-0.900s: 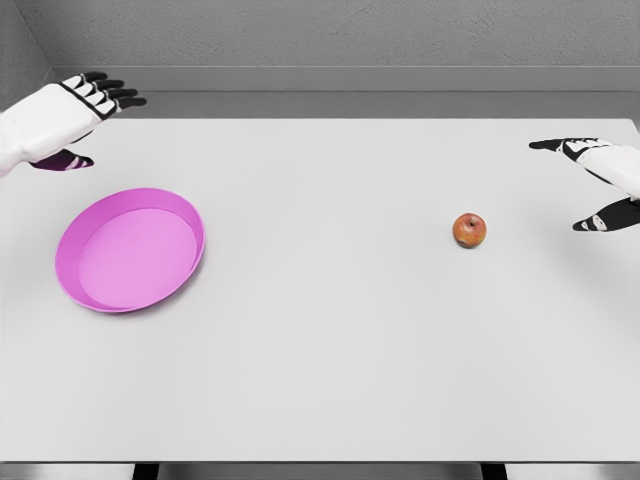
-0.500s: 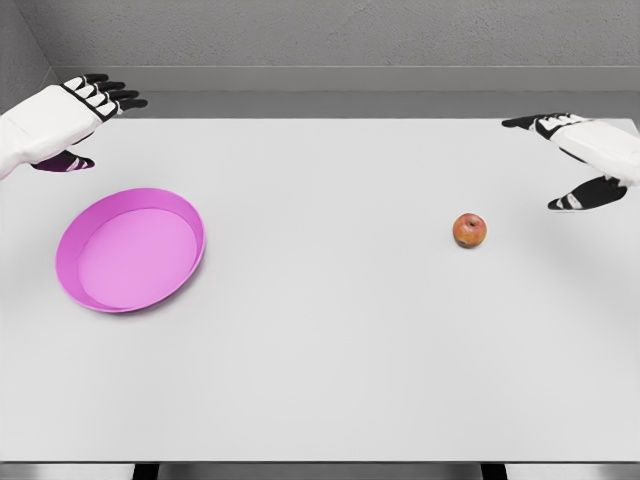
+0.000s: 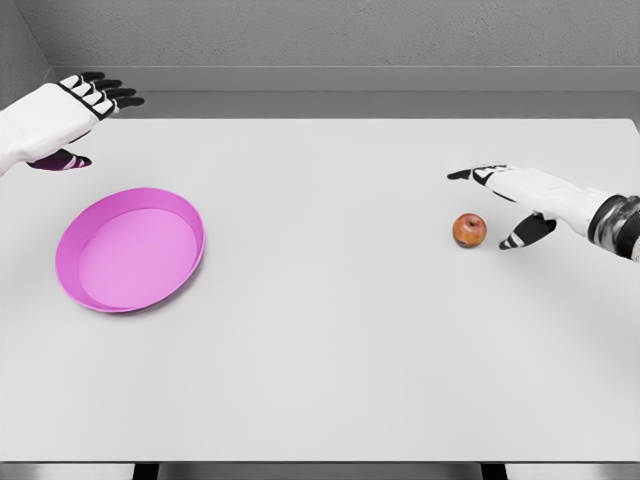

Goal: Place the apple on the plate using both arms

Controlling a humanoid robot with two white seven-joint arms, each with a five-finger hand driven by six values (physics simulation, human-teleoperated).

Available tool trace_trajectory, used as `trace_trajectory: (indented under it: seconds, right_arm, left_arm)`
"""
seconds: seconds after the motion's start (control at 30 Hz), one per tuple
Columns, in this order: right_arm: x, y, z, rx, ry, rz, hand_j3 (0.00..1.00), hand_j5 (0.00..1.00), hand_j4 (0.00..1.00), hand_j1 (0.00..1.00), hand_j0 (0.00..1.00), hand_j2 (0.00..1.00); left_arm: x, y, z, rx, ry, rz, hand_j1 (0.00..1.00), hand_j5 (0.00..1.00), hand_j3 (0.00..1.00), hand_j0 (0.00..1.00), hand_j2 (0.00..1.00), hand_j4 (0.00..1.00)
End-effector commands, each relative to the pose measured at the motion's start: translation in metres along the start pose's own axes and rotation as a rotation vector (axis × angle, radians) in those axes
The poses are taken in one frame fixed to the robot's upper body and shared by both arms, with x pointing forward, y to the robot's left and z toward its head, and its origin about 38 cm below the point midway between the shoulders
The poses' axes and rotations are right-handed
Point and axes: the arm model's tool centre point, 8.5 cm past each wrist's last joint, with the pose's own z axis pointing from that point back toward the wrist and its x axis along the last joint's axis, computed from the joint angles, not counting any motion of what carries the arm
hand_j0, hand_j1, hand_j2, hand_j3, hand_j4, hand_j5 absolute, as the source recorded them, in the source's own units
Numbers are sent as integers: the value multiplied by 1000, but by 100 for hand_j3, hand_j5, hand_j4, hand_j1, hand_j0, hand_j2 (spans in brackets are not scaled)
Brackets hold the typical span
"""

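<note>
The right robot hand (image 3: 512,196) has moved a lot since the earlier frame. Back then it was up near the far right corner of the worktop (image 3: 330,340), well away from the apple. Now it has come down and in from the right edge, and it sits just beside the apple (image 3: 469,230). Its fingers (image 3: 470,173) are spread wide and reach out past the far side of the apple. Its thumb (image 3: 524,232) points at the apple from the right. The robot hand is open and holds nothing. I cannot tell if the thumb touches the apple, but it looks like there is a small gap.

The apple has not moved. It rests on the worktop on the right side, nearer the far edge than the near edge.

The pink plate (image 3: 130,250) is in the same spot too, close to the left edge, well apart from the apple.

The left robot hand (image 3: 62,118) has stayed by the far left corner, behind the plate. Its fingers are loose and open, and it holds nothing.
</note>
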Motion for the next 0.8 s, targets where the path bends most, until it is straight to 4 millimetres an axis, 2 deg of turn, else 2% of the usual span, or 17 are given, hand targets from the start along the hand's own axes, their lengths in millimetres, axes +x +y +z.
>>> trace_trajectory:
  seconds: [0.0, 0.17, 0.3, 0.4, 0.77]
  right_arm:
    - [-5, 11, -3, 40, 43, -20, 100, 100, 100, 100, 100, 100]
    - [0, 10, -10, 78, 50, -20, 100, 100, 100, 100, 100, 100]
    - [-4, 17, -13, 103, 74, -23, 100, 100, 100, 100, 100, 100]
    - [-1, 20, -24, 118, 73, -23, 100, 100, 100, 100, 100, 100]
    - [-6, 23, -25, 135, 87, -25, 100, 100, 100, 100, 100, 100]
  left_arm:
    - [-1, 1, 0, 4, 2, 4, 100, 100, 100, 100, 100, 100]
    - [-1, 2, 0, 5, 2, 3, 100, 100, 100, 100, 100, 100]
    - [0, 1, 0, 1, 0, 3, 100, 100, 100, 100, 100, 100]
    - [-1, 1, 0, 3, 1, 3, 100, 100, 100, 100, 100, 100]
    - [-1, 0, 0, 0, 1, 2, 100, 100, 100, 100, 100, 100]
